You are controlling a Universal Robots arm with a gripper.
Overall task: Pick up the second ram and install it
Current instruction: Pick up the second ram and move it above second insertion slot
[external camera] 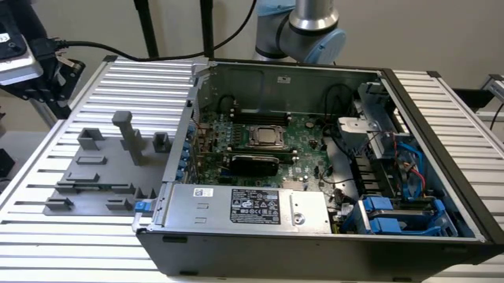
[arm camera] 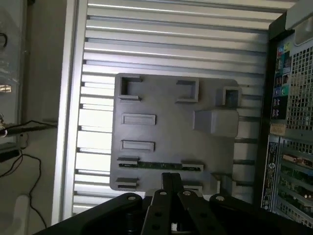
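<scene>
- In the wrist view, the gripper [arm camera: 171, 176] has its two fingers pressed tight together. There is nothing between them.
- The fingertips are over the near edge of the grey holder plate [arm camera: 166, 105], close to the second ram [arm camera: 159, 165] in that view. They are well above the plate.
- The second ram is a thin green stick. It stands on its long edge on the plate, and each end sits in a small grey holder block [arm camera: 128, 161].
- The exterior view shows the same plate on the ribbed metal table [external camera: 79, 247], to the exterior view's left of the open computer case [external camera: 315, 253]. A tall grey post [external camera: 126, 132] stands up from the plate.
- The exterior view looks down into the case. You can see the green main board [external camera: 299, 132], a square chip socket [external camera: 266, 137], a silver power box [external camera: 244, 206] and blue drive holders [external camera: 393, 215].
- The wrist view sees the case from outside, showing its back wall [arm camera: 293, 98] with plugs and small holes.
- The robot arm [external camera: 303, 26] rises behind the case in the exterior view.
</scene>
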